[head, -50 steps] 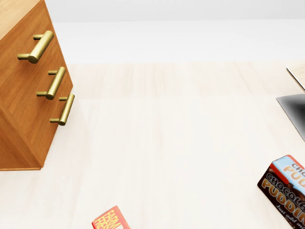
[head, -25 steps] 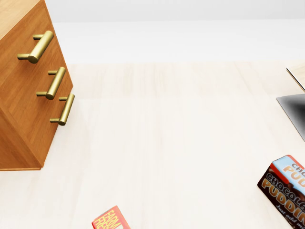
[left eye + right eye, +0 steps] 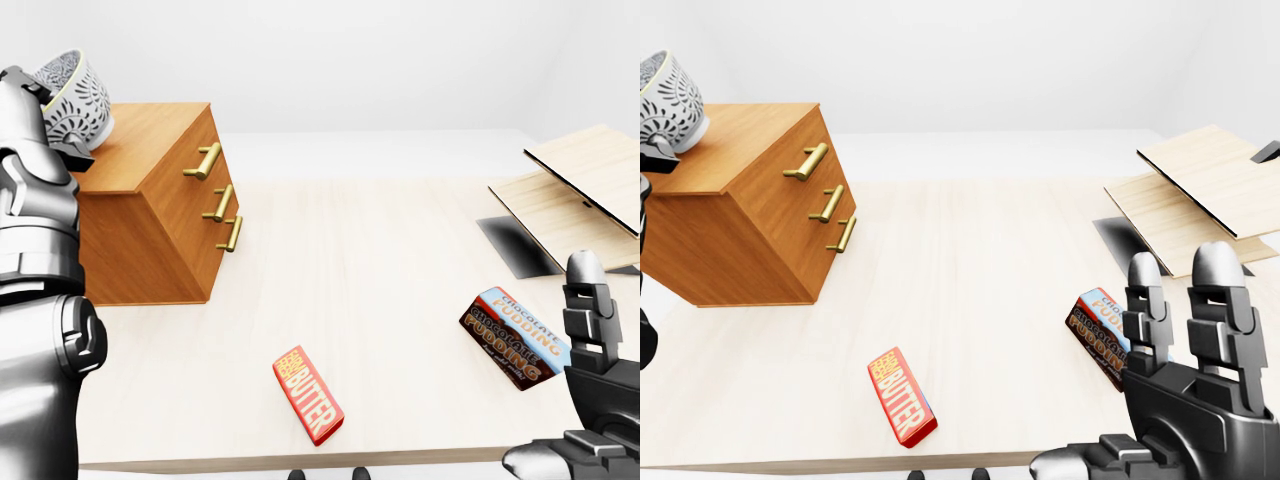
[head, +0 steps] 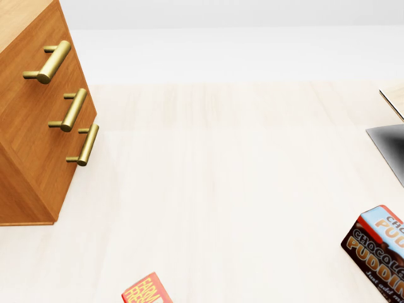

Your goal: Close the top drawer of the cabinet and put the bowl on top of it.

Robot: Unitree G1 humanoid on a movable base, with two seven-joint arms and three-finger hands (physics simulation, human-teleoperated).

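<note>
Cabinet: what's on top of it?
A white patterned bowl at the cabinet's left end, left-eye view. The left arm covers part of it, so any grip is hidden.

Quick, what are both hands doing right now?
Left hand: by the white patterned bowl; whether it grips cannot be told.
Right hand: open, holding nothing.

A wooden cabinet (image 3: 150,215) stands on the pale table (image 3: 390,250) at ten o'clock. Its three brass-handled drawers (image 3: 215,195) are all flush and shut. A white patterned bowl (image 3: 78,95) sits at the nine o'clock edge of the cabinet top, against the left hand (image 3: 28,100), whose grip is hidden. A red butter box (image 3: 308,395) lies at six o'clock and a chocolate pudding box (image 3: 515,338) at four. Just beside the pudding box, the right hand (image 3: 588,325) has its fingers upright. Wooden boards (image 3: 575,190) lie at two o'clock.
</note>
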